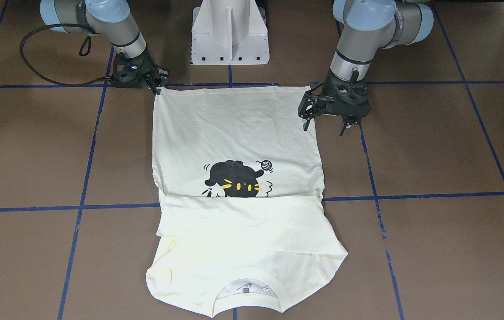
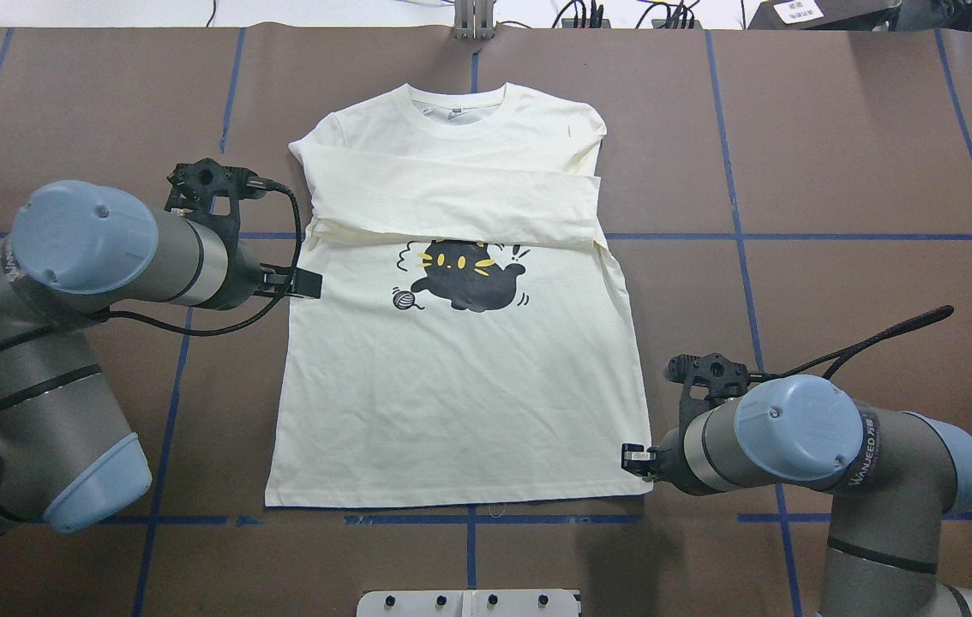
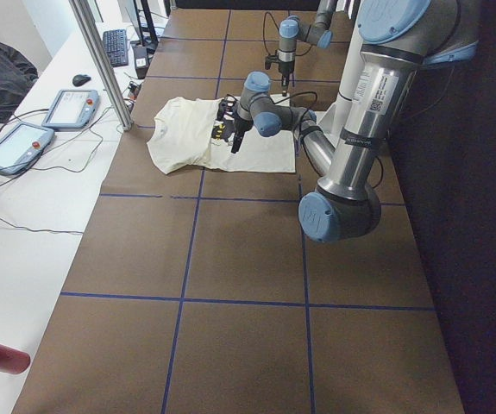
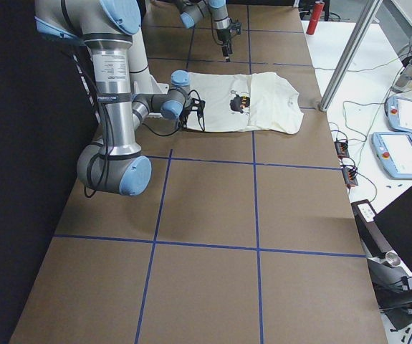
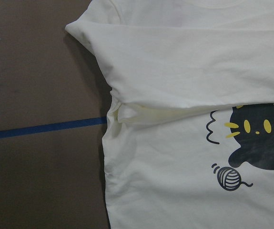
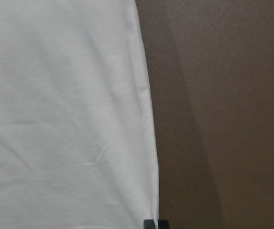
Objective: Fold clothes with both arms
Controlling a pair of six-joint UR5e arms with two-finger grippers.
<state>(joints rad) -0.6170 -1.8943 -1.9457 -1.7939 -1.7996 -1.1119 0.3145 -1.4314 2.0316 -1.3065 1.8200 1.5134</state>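
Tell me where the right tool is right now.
In the overhead view the right tool sits low on the right, at the near hem corner of the shirt, just above the blue tape line.

Premises: a robotics laboratory. Grounds as follows. The left arm point(image 2: 109, 257) and right arm point(image 2: 795, 433), grey industrial tubes with light blue joint caps, stand at a white pedestal point(image 1: 230, 31) on a large table point(image 3: 230, 259). The table is covered in brown sheeting and marked into squares with blue tape lines point(image 2: 837, 236). Along the side far from the robot runs a white bench point(image 3: 32, 250) carrying one teach pendant point(image 3: 13, 147) beside another point(image 3: 71, 108), a keyboard point(image 3: 115, 47), a mouse point(image 3: 80, 79) and loose cables point(image 3: 15, 226). An aluminium post point(image 3: 101, 60) rises at the table's far edge
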